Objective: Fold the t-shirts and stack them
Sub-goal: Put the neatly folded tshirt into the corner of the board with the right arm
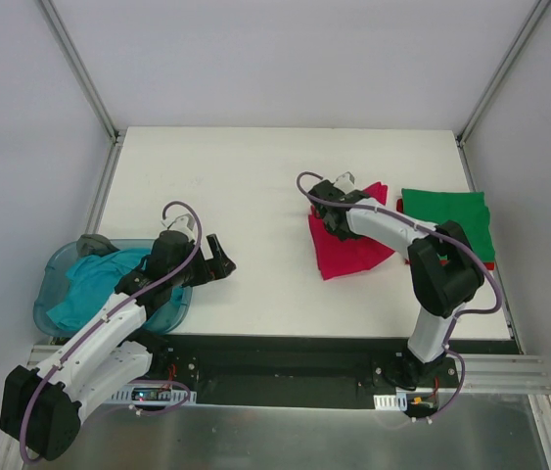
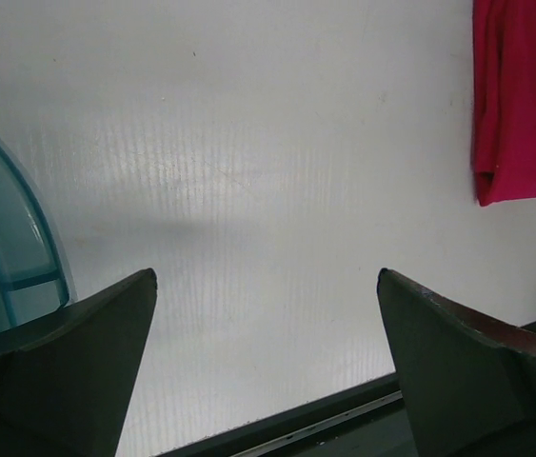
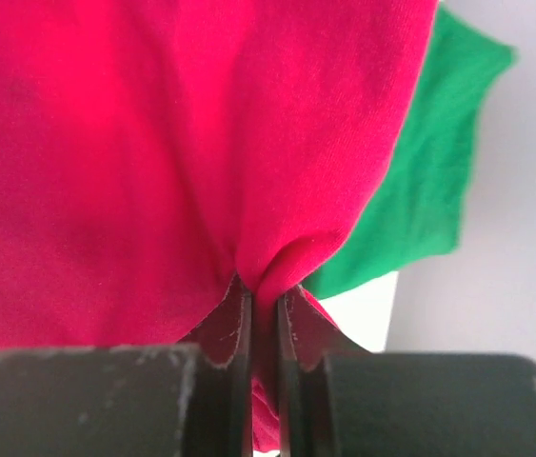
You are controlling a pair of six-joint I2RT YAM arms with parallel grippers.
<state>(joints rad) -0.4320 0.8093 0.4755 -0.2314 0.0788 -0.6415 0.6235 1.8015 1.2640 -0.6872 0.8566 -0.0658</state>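
Cloth is bunched between the jaws of my right gripper (image 3: 265, 295), which is squeezed almost closed on a pinch of the red shirt (image 3: 106, 143). The fabric puckers at the tips and fans out beyond them. From overhead, this shirt lies right of the middle of the table (image 1: 236, 186) as a rough, half-folded shape, and my grip is toward its far left part. Just past it to the right lies the green shirt (image 1: 448, 217), flat and squared off, near the table's right edge. A sliver of red shows at its edges, so I judge that another red shirt lies folded beneath it, though I cannot see enough to be sure.

My left gripper (image 2: 268, 286) hangs with its jaws spread wide and nothing between them. It is above bare table just beside the blue tub (image 1: 52, 269), well apart from the red shirt. The teal shirt (image 1: 84, 289) sits crumpled inside that tub, untouched.

I reckon the job is around halfway. The green shirt looks done and in place on the stack. The red one is mid-fold and needs another fold or two before it goes on top of the green. The teal one has yet to be taken out, spread, folded and stacked.
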